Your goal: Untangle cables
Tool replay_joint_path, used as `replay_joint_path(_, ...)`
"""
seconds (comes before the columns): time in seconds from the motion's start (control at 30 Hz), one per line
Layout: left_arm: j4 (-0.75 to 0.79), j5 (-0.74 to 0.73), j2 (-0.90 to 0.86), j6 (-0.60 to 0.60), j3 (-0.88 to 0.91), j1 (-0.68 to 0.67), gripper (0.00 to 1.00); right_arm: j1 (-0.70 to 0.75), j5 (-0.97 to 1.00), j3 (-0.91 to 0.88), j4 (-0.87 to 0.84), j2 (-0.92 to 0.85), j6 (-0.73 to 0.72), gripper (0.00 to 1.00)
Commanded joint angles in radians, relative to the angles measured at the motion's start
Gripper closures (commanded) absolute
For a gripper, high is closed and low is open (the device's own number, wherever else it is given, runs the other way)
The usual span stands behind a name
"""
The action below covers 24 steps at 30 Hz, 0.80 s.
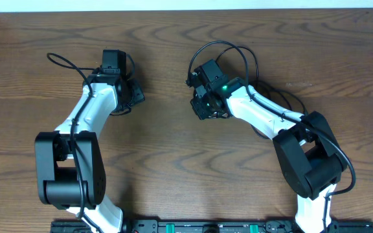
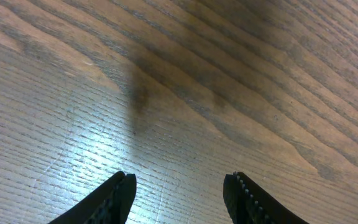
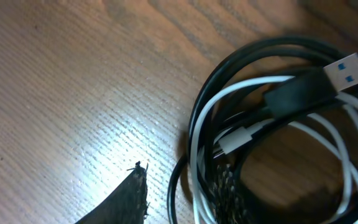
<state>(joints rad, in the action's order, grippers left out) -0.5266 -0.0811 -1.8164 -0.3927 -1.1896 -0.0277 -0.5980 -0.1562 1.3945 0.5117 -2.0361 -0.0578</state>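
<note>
The cables (image 3: 194, 134) lie in one loose coil on the wooden table (image 3: 73, 93), right under the right gripper (image 3: 185, 180): a black cable (image 3: 260, 53) makes the outer rings and a white cable (image 3: 247, 84) winds through and across them. Both look thin, light and limp, so I'd expect them to drag and spring rather than lift as one piece, and a smooth jacket may slip out of a light pinch. The firmest places to take hold are the hard ends: the black USB plug (image 3: 344, 70), whose blue-tongued tip points to the upper right of the wrist view with its long axis on that slant, and the small white connector (image 3: 232, 142) in the middle of the coil, pointing down-left. The coil itself is roundish, with no clear long axis. The right gripper's fingers stand apart with the coil's left strands between them; the far finger is half hidden, but nothing seems pinched. The left gripper (image 2: 179, 180) hangs spread and empty over bare wood, well apart from the coil.
</note>
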Motion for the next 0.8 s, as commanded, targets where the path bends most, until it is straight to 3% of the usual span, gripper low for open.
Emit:
replay_joint_path(0.0,-0.003,-0.002,-0.009,0.006,0.006,0.004,0.49,-0.004,0.019,-0.008,-0.001,-0.022,0.015,0.7)
replay_joint_path(0.43,-0.003,-0.002,-0.009,0.006,0.006,0.004,0.49,-0.003,0.019,-0.008,-0.004,-0.028,0.014,0.78)
replay_joint_path(0.57,-0.003,-0.002,-0.009,0.006,0.006,0.004,0.49,-0.003,0.019,-0.008,-0.006,-0.032,0.014,0.87)
replay_joint_path(0.63,-0.003,-0.002,-0.009,0.006,0.006,0.004,0.49,-0.003,0.019,-0.008,-0.006,-0.032,0.014,0.98)
replay_joint_path(0.77,-0.003,-0.002,-0.009,0.006,0.006,0.004,0.49,-0.003,0.018,-0.006,-0.007,-0.032,0.014,0.99)
